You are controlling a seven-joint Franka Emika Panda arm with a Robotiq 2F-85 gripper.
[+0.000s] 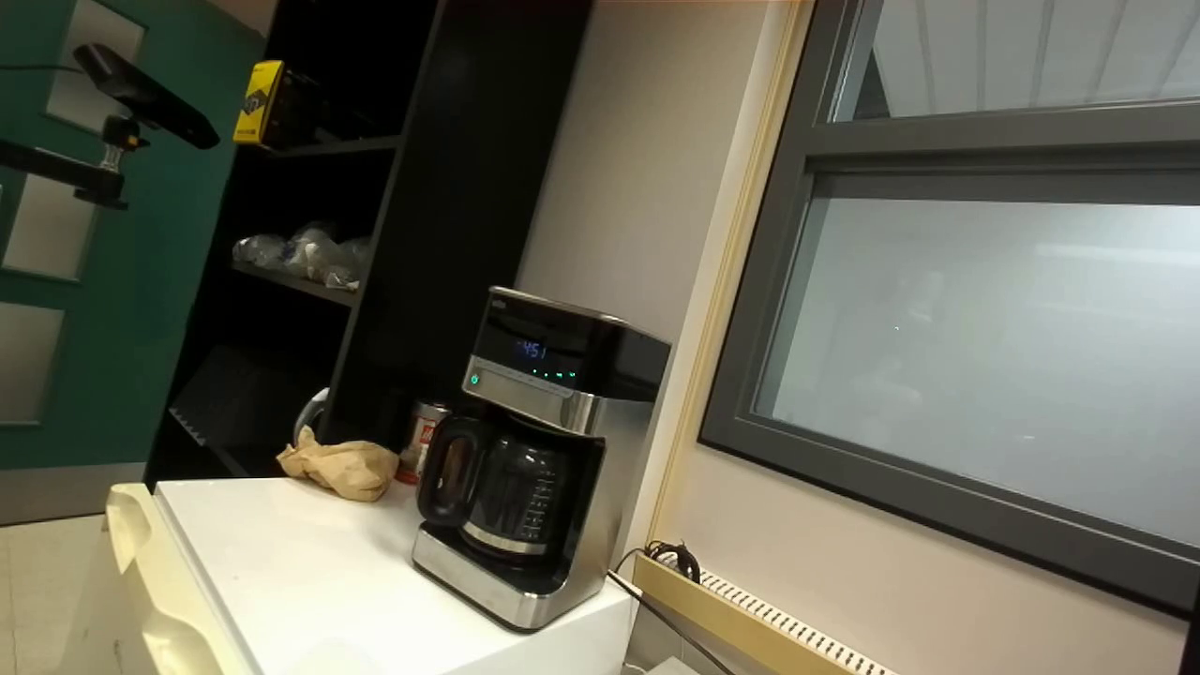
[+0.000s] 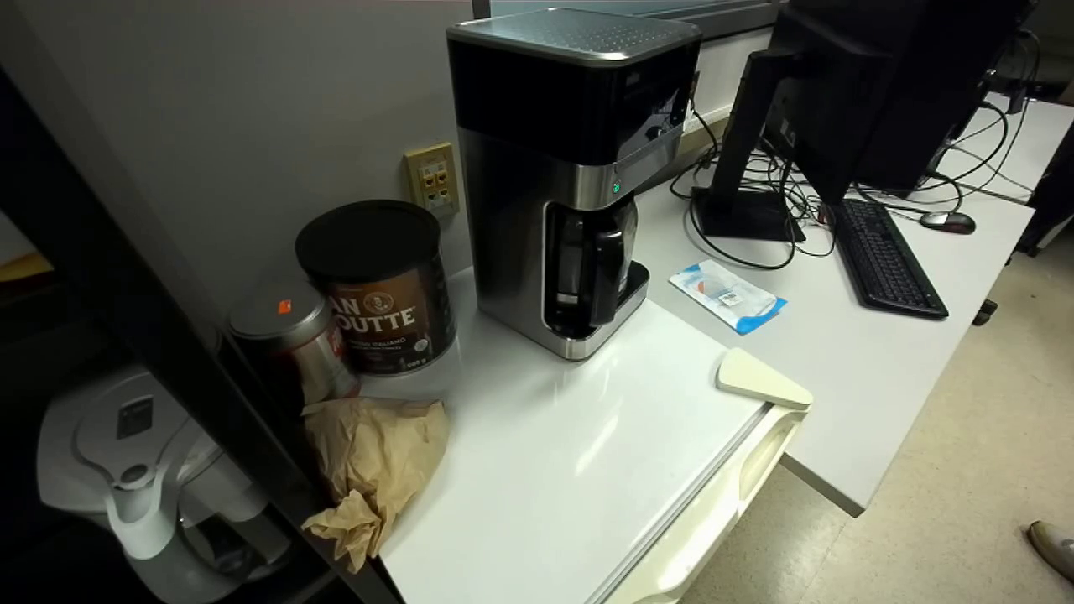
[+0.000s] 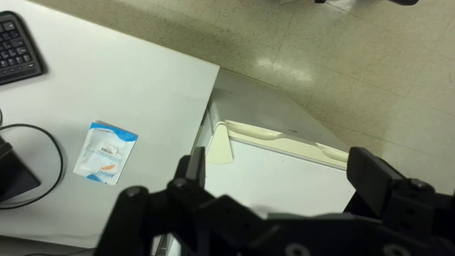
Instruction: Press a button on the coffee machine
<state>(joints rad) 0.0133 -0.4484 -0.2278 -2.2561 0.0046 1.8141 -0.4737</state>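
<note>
The coffee machine point(image 1: 623, 469) is boxy, black and silver, and stands upright on the white cabinet top; it also shows in an exterior view point(image 2: 516, 218). Its slanted dark panel shows a lit clock and small green lights. A green-lit power button point(image 1: 474, 379) sits at the panel's lower left; it also glows in an exterior view point(image 2: 617, 187). The glass carafe point(image 1: 514, 497) is in the machine. My gripper point(image 3: 277, 156) shows only in the wrist view. Its fingers are wide apart with nothing between them, above the cabinet top. The machine cannot be made out in the wrist view.
The white cabinet top point(image 2: 537, 470) has a cream front edge. A brown paper bag point(image 2: 377, 461) and coffee cans point(image 2: 386, 310) stand beside the machine, near a dark shelf point(image 1: 450, 216). A desk holds a packet point(image 2: 728, 294), keyboard point(image 2: 885, 256), monitor and cables. A wall stands behind.
</note>
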